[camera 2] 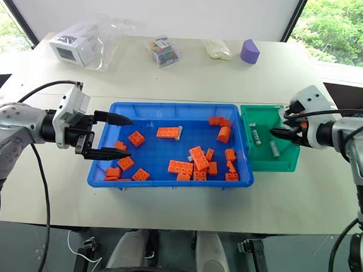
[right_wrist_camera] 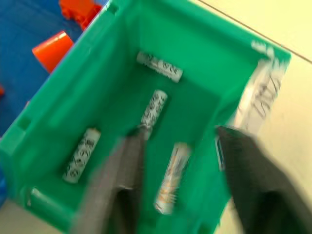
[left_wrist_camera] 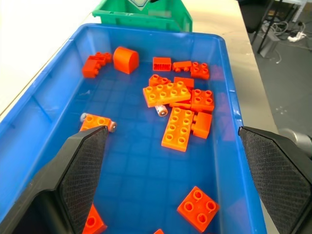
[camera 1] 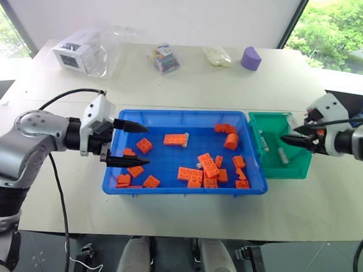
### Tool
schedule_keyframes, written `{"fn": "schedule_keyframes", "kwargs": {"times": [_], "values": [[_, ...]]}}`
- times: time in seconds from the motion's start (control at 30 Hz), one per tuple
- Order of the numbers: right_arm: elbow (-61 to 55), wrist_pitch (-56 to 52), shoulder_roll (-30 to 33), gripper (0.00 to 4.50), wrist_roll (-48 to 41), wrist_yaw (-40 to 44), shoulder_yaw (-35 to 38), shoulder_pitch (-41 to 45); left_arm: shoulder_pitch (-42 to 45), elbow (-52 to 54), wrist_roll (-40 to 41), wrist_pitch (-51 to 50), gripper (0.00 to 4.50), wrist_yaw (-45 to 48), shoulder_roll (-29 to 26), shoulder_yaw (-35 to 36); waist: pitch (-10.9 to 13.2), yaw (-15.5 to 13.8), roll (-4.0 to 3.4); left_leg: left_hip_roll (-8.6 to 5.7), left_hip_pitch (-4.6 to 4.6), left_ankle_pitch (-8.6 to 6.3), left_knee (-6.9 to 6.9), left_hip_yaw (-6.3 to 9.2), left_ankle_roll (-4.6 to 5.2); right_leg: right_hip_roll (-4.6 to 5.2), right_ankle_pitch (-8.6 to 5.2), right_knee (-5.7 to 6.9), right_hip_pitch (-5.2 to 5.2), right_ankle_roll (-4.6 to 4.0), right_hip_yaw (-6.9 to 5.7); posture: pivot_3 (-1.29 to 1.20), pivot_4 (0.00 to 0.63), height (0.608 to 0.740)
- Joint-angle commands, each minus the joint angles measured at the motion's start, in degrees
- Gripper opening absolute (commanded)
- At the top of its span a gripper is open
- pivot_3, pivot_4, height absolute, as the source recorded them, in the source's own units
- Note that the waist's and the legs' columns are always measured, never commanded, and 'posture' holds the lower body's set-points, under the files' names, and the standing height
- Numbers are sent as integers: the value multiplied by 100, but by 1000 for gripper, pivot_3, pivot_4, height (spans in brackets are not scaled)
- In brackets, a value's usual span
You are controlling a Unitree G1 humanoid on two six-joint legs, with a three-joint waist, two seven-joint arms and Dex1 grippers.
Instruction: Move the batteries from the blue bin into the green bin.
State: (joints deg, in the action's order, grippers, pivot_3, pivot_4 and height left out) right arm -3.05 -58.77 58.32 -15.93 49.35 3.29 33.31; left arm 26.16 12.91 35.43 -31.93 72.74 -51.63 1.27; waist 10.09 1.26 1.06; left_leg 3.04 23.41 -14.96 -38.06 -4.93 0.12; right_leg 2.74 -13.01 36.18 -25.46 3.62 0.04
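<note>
left eye view: the blue bin (camera 1: 166, 190) sits in the middle of the desk (camera 1: 190, 81), and the green bin (camera 1: 271, 171) stands against its right short wall, touching it. the left gripper (camera 1: 131, 144) hangs over the blue bin's left end with its two black fingers spread wide and nothing between them. the right gripper (camera 1: 291, 140) hovers over the green bin's right side; its fingers look parted and empty. orange bricks (camera 1: 209, 168) lie scattered across the blue bin's floor. a battery (camera 1: 284, 156) lies on the green bin's floor. along the desk's far edge sit a clear bag with a white box (camera 1: 82, 53), a small bag of coloured bits (camera 1: 164, 57), a pale bag (camera 1: 217, 55) and a purple block (camera 1: 251, 58).

right eye view: the same layout (seen slightly shifted).

left wrist view: the wide-set fingertips (left_wrist_camera: 83, 170) frame the blue bin's floor. one battery's end pokes out from under a long orange brick near the middle (left_wrist_camera: 161, 110), and another seems to lie against a brick by the bin's side wall (left_wrist_camera: 112, 126).

right wrist view: four batteries (right_wrist_camera: 155, 108) rest on the green bin's floor, lying apart from each other. the blurred fingers stand apart above them, holding none.
</note>
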Motion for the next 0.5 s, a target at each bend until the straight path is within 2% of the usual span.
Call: {"fn": "schedule_keyframes", "kwargs": {"times": [0.03, 0.27, 0.4, 0.5], "values": [[-11, 277, -199, 3986, -28, 56, -210, 712, 106, 56, -4, 59, 4500, 34, -66, 135, 1, -4, -1, 0, 1, 0, 0, 0, 0, 0, 0, 0, -1, 0, 0, 0, 150, 734], [-109, 420, -1704, 3986, -140, 278, -1464, 1918, 13, 157, 14, 1, 4500, -82, -130, 251, 1, -11, 1, 3, 5, 0, 2, 5, 0, -5, 0, 1, -2, 0, -3, 0, 150, 734], [216, 970, -2473, 3986, 292, 460, -2517, 2187, -33, 204, 9, -11, 4500, -140, -151, 272, 1, -31, 1, 3, 8, 0, 1, 5, 0, -5, 1, 3, -4, 2, -5, 0, 150, 734], [875, 1599, -2963, 3986, 793, 620, -3277, 2414, -88, 266, 14, -15, 4500, -220, -169, 324, 2, -64, 3, 2, 15, 0, -6, 2, 0, 3, 1, 2, -3, 1, -9, 0, 150, 734]]}}
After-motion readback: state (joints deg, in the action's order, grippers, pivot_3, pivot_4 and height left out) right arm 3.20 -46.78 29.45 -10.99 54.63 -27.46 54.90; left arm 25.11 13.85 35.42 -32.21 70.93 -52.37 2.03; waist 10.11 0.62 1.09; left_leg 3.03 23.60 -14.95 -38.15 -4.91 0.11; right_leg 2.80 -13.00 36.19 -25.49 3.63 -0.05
